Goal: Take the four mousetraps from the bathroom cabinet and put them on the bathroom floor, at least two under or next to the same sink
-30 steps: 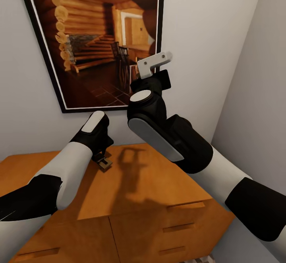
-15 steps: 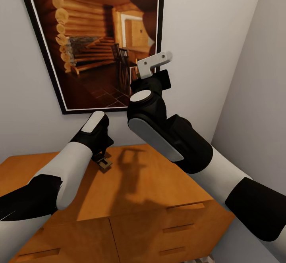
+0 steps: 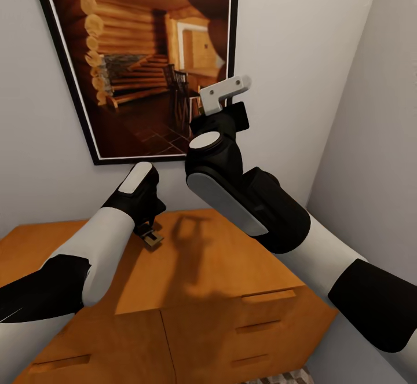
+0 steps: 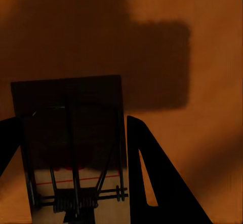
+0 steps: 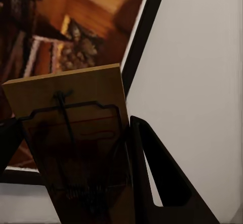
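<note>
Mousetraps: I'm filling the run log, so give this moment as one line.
left pincer: shut on mousetrap, above cabinet | right pincer: shut on second mousetrap, raised near framed picture

Head view looks down over the cabinet point(image 3: 191, 291); wrist views sit close along their jaws
</note>
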### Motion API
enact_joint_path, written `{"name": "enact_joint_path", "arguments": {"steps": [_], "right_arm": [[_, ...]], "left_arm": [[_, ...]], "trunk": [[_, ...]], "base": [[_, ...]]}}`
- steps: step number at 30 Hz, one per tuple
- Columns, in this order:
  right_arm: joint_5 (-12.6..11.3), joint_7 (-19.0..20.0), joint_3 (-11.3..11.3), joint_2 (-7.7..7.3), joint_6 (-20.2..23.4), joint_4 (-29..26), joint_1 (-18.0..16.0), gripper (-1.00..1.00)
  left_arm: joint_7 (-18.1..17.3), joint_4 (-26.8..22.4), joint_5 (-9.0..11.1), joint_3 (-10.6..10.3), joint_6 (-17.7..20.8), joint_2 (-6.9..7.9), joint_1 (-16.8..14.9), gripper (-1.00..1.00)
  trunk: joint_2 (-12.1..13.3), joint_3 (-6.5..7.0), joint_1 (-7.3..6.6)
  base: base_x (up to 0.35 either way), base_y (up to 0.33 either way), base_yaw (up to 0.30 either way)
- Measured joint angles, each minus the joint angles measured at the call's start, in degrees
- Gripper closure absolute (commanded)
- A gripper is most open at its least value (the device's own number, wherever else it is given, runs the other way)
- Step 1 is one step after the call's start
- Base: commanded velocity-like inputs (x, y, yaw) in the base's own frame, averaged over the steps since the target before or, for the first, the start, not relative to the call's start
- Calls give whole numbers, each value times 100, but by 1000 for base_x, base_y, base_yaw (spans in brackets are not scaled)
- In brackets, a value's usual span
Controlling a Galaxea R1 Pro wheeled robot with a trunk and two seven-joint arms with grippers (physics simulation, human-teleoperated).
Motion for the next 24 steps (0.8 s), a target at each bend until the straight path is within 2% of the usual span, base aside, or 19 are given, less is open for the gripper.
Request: {"name": "enact_joint_path", "arguments": {"steps": [24], "right_arm": [[3, 0, -2, 0, 0, 0, 0, 100]], "left_arm": [[5, -9, 0, -13, 29, 6, 0, 100]], "trunk": [[0, 0, -1]], "base": [[-75, 0, 0]]}}
